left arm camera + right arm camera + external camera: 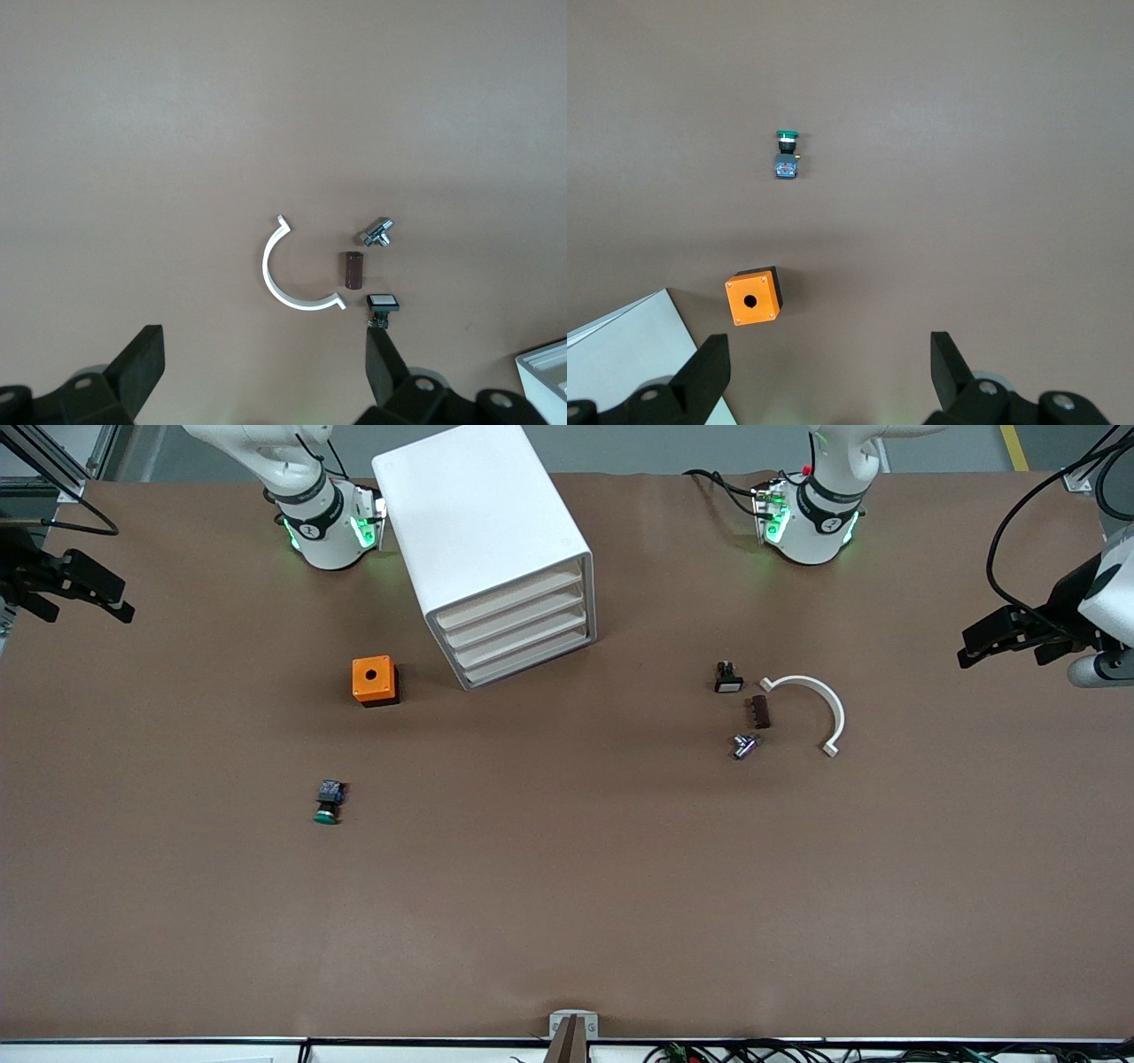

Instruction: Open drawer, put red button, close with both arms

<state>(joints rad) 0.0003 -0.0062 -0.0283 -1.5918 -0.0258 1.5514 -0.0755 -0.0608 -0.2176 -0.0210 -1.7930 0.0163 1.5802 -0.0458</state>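
Plainly, we saw the left gripper and right gripper waiting, fingers spread, above opposite table ends; the drawer cabinet stood shut; we couldn't tell where the red button lay.

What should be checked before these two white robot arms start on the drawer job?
1. Drawers of the white plastic four-drawer cabinet: all shut, none opened yet. Not ok.
2. Red-capped button in sight: none, only a green-capped push-button. Not ok.
3. Left gripper, at its own end of the table: open, empty. Ok.
4. Right gripper, at its own end: open, empty. Ok.
5. Orange square box with a hole: beside the cabinet, not in front of the drawers. Ok.
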